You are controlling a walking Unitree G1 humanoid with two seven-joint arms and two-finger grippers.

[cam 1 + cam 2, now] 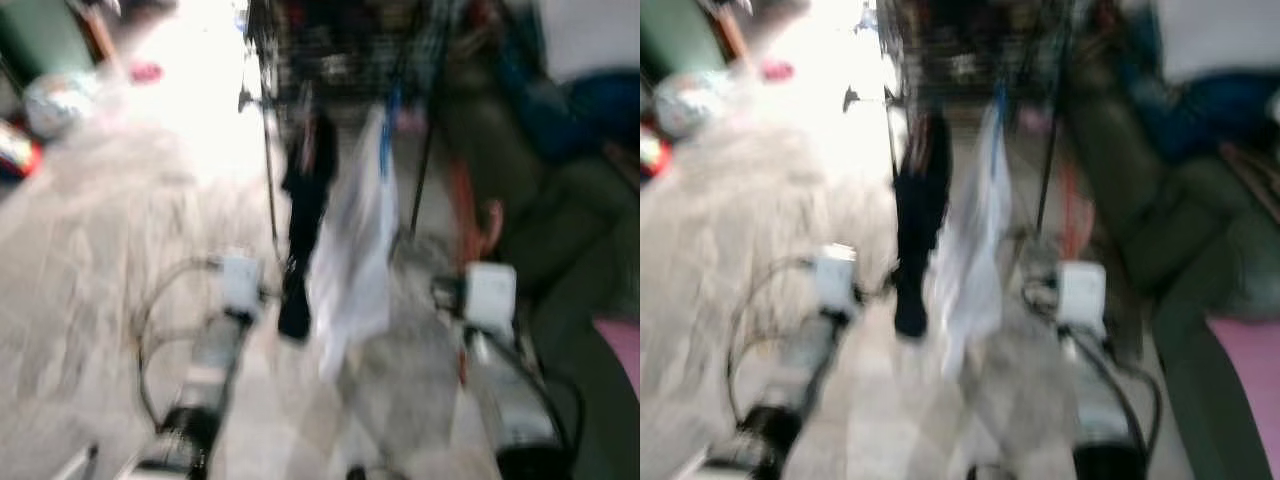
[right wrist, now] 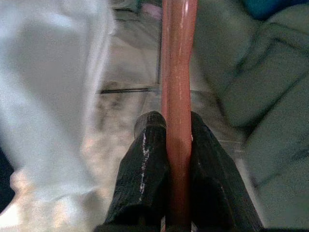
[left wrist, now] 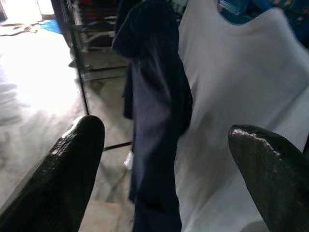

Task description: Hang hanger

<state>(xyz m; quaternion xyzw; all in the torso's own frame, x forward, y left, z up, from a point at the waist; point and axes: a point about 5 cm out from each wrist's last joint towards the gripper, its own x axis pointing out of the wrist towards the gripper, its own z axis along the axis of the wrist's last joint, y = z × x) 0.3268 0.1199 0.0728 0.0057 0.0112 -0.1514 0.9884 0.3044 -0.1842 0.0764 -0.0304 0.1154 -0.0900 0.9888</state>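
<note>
Two fingers of my right gripper (image 2: 177, 145) pinch the orange hanger (image 2: 177, 72), my left gripper (image 3: 164, 159) spread, and swinging garments on the rack (image 1: 340, 50) could snag it.

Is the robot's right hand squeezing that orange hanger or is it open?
Squeezing. In the right wrist view both black fingers press against the sides of the orange hanger, which runs up between them with no gap.

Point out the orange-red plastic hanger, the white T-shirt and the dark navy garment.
orange-red plastic hanger (image 2: 177, 96), right wrist view, on its bar above the right gripper's fingers.
white T-shirt (image 3: 241, 87), left wrist view, on its chest.
dark navy garment (image 3: 157, 111), left wrist view, mid-length of the hanging cloth.
</note>
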